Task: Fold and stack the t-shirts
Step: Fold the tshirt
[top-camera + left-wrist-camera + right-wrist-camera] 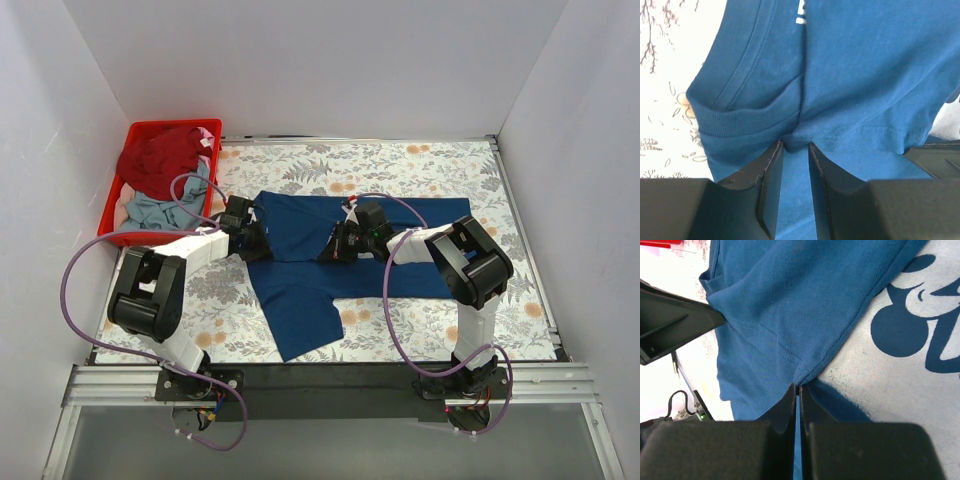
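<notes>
The navy blue t-shirt [300,300] lies spread across the floral table, one part reaching toward the front edge. My left gripper [258,240] is on its left side by the ribbed collar [735,120]. Its jaws stand narrowly apart with a bunched fold of the navy blue t-shirt [865,75] lying between the tips of the left gripper [796,145]. My right gripper [335,245] is at the shirt's middle. In the right wrist view the right gripper [799,386] is shut on a hemmed edge of the navy cloth [790,305], beside the pale mouse print [900,365].
A red crate [112,205] stands at the back left of the table, holding a dark red t-shirt [160,158] and a pale grey-blue t-shirt [165,210]. White walls enclose the table on the left, right and back.
</notes>
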You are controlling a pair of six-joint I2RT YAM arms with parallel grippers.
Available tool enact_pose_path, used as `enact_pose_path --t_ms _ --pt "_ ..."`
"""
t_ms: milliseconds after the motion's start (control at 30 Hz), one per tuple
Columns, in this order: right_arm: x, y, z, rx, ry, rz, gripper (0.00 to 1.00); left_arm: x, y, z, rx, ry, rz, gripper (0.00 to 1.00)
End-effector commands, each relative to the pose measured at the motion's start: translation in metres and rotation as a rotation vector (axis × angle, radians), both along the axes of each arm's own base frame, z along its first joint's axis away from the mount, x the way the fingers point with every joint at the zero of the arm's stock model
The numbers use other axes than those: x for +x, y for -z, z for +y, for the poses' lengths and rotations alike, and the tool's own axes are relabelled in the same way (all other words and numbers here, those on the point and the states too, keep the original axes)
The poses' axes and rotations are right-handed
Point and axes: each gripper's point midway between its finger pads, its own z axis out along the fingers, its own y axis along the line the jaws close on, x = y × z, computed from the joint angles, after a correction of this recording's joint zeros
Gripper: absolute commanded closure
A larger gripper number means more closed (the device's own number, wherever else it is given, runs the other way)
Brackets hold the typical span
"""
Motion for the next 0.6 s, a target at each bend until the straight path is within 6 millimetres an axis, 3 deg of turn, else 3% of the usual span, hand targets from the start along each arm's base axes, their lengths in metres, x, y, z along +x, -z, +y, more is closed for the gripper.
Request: enact_pose_path --t_ms 0,100,300,567 --pt "0.008 -0.019 0.01 0.038 -0.024 -0.067 0.99 0.013 -0.013 -0.005 -0.004 0.028 -0.051 0.75" --pt "0.008 -0.019 0.01 0.038 -0.025 -0.068 0.99 0.013 -0.013 -0.006 -0.005 0.036 -0.048 0.79" --pt "0.009 -0.026 0.01 0.04 -0.032 -0.097 0.99 0.012 -0.021 -0.012 -0.028 0.054 -0.061 1.0" --pt "0.01 -0.032 0.007 0.035 -0.036 -0.132 0.99 0.008 -0.028 -0.015 -0.04 0.063 -0.053 1.0"
